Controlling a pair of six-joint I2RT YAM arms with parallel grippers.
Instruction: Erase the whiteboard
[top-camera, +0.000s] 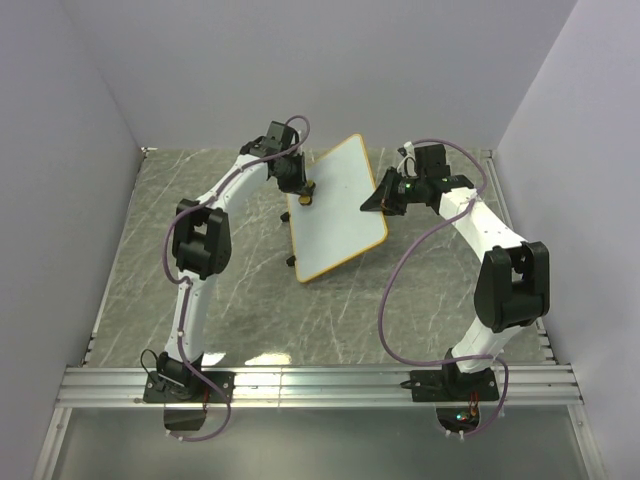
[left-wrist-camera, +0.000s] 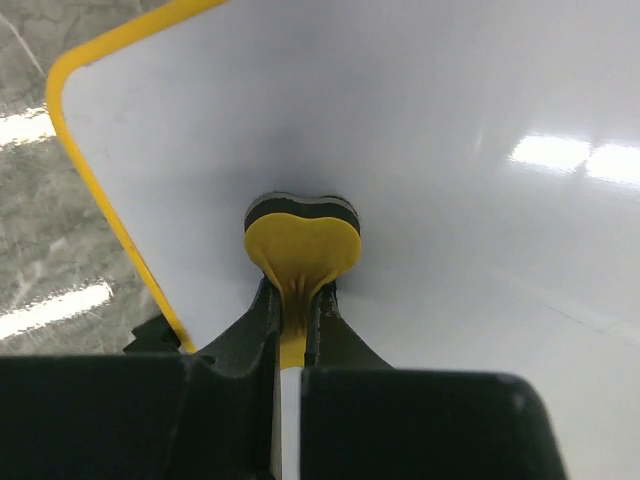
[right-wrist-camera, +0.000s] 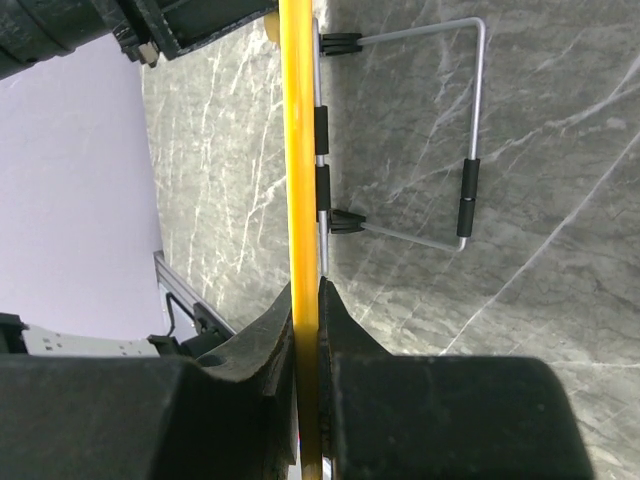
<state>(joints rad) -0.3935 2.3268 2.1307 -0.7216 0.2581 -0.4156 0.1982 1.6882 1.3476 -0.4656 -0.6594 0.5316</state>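
Sitting tilted at back-centre of the desk (top-camera: 150, 260), the whiteboard (top-camera: 340, 215) lies between the two arms, its long side running diagonally and its lower corner pointing toward the near edge. It has an orange-yellow frame with rounded corners. In both the top and left wrist views the face is plain white, with patches of lamp glare only in the left wrist view.

Desk surface: grey marble pattern with pale veins, glossy, with bright streaks of reflected light on the left side in the left wrist view. Pale lilac-white walls (top-camera: 80, 100) close it in at left, back and right. An aluminium rail (top-camera: 320, 385) runs along the near edge, and both arm bases are bolted to it.

Left pincer (left-wrist-camera: 295, 300): fingers drawn in tight on the narrow waist of a small yellow eraser (left-wrist-camera: 302, 245). The eraser's wider head, with a dark layer at its far end, is set against the white face near the board's left frame edge.

Right pincer (right-wrist-camera: 308, 300): fingers clamped on the board's right frame edge, one on each side of the orange-yellow strip. The right wrist view is edge-on, so the board face cannot be seen there.

Behind the board, a bent wire stand (right-wrist-camera: 465, 190) with black sleeves and clips juts out from its back, with the marble beyond it. I cannot tell whether it touches the desk.
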